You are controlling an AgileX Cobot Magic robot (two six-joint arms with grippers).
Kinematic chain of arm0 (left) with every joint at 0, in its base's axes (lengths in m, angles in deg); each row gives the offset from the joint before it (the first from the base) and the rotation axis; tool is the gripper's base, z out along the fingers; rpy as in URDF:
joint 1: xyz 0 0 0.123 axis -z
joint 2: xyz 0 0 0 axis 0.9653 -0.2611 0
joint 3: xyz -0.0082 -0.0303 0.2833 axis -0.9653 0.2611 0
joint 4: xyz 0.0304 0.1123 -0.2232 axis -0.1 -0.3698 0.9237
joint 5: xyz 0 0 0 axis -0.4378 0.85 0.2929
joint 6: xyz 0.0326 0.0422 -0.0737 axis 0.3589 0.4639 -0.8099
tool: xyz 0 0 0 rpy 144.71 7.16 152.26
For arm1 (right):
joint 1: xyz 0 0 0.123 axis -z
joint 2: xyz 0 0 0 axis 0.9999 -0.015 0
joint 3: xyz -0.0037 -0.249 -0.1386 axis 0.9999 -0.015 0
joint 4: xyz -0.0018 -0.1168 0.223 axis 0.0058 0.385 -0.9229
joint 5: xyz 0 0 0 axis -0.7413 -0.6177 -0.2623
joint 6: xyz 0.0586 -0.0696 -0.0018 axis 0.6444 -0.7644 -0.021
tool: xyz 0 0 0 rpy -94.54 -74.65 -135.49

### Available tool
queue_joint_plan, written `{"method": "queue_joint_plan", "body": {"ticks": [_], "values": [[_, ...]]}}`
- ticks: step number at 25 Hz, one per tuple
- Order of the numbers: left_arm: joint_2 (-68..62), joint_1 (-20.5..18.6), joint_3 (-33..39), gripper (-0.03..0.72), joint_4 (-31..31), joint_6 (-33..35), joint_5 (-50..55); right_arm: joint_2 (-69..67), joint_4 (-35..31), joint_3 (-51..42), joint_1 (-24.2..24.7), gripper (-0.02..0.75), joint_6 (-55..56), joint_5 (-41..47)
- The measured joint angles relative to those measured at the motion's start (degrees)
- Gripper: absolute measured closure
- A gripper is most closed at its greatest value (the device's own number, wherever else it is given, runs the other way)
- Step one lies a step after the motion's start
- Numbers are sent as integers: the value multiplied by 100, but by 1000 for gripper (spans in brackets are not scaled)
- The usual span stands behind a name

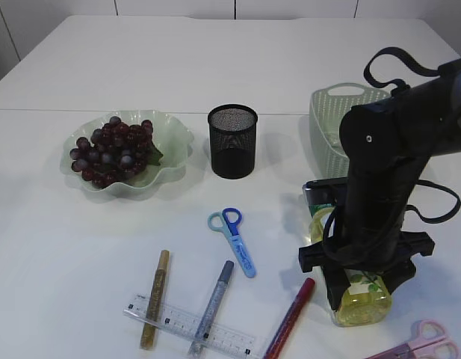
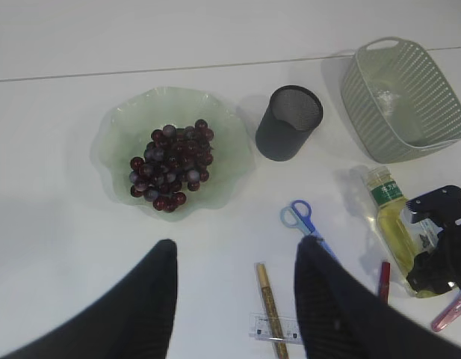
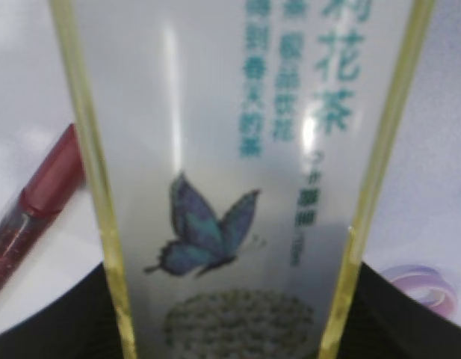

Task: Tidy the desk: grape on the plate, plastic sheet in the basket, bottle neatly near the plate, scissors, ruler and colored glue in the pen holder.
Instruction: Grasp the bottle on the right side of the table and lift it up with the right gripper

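Open table between plate (image 1: 174,142) and blue scissors (image 1: 234,235)

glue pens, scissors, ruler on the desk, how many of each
glue pens: 3 (gold, silver, red)
scissors: 2 (blue, pink)
ruler: 1
total: 6
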Motion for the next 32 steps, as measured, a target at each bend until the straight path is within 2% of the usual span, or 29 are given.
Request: {"method": "queue_joint_plan", "body": {"ticks": [22,29,32], "values": [[0,0,0,313,11,0,0,741,47,-81,0,258,-354,182],[0,0,0,315,11,0,0,1308,-77,-101,0,258,-856,68],[0,0,0,340,0,0,0,1548,-167,-114,0,258,-1175,-94]]}}
